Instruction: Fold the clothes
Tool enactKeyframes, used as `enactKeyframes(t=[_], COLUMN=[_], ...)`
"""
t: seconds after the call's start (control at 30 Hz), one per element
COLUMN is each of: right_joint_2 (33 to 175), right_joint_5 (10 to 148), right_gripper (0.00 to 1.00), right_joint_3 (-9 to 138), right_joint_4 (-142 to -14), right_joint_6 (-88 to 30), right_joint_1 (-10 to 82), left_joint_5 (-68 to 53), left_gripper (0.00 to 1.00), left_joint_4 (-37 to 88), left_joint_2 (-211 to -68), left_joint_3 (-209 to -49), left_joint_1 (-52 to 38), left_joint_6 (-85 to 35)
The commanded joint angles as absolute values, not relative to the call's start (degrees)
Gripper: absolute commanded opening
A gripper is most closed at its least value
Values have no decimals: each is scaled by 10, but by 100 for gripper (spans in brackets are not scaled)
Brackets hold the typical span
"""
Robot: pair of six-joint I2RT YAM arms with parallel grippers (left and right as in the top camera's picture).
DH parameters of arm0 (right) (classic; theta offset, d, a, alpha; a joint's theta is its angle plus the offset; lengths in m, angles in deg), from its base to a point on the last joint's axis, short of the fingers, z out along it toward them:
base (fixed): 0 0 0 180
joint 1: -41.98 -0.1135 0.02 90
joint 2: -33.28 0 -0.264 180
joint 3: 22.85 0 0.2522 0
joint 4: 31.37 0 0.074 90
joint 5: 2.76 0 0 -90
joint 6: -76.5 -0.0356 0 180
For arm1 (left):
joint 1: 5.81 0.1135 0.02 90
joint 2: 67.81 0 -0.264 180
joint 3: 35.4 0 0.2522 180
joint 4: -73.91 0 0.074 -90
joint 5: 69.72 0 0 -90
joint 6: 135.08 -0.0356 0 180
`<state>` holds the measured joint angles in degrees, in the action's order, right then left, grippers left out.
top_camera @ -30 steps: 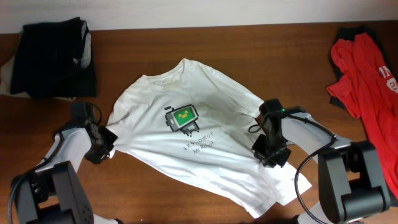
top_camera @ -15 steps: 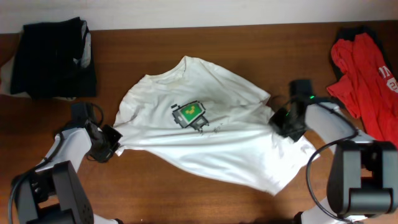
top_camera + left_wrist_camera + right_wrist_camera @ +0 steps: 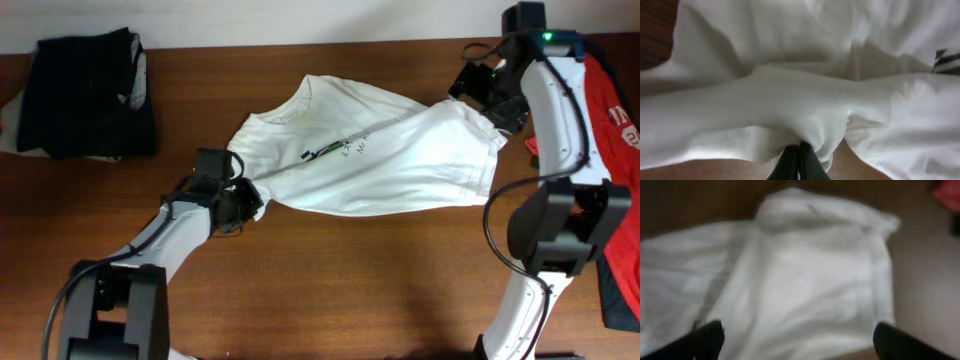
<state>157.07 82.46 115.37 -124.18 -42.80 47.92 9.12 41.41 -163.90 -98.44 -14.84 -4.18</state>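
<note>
The clothes, a white T-shirt (image 3: pixel 400 165), lie doubled over across the back middle of the table, with only a sliver of the green-and-black print (image 3: pixel 335 150) showing at the fold. My left gripper (image 3: pixel 243 197) is at the shirt's left end, shut on a bunch of its white fabric (image 3: pixel 810 130); the dark fingertips (image 3: pixel 799 162) are pressed together. At the shirt's far right corner my right gripper (image 3: pixel 487 98) hovers open well above the cloth. In the right wrist view its fingers (image 3: pixel 707 337) stand wide apart over the shirt (image 3: pixel 805 280), holding nothing.
A pile of black clothing (image 3: pixel 90 95) lies at the back left corner. A red garment (image 3: pixel 600 110) lies along the right edge, close behind the right arm. Bare brown tabletop (image 3: pixel 350 280) fills the front half.
Both arms carried the shirt's near edge up and over toward the back, doubling it. The right gripper swung to the back right and opened, letting go. The left gripper moved right, still gripping.
</note>
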Motion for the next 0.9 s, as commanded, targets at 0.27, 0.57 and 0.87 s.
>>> enactKeyframes(t=[0.27,0.57,0.87], right_joint_2=[1439,1088,1106], right_joint_5=[865,877,870], right_gripper=[99,98,88], right_joint_3=[1111,580,454], right_joint_4=[-1425,-1219,-1143], right_joint_6=[-450,-601,-581], right_joint_1=[484,484,484], left_joint_5=[193,192,192], left_gripper=[1,1,1], left_joint_4=[384,360,339], left_joint_2=[-1643,-1643,-1643], left_joint_3=[-983,-983,-983], left_joint_1=[-150,-146,-146], left_joint_6=[-25,-25,-25])
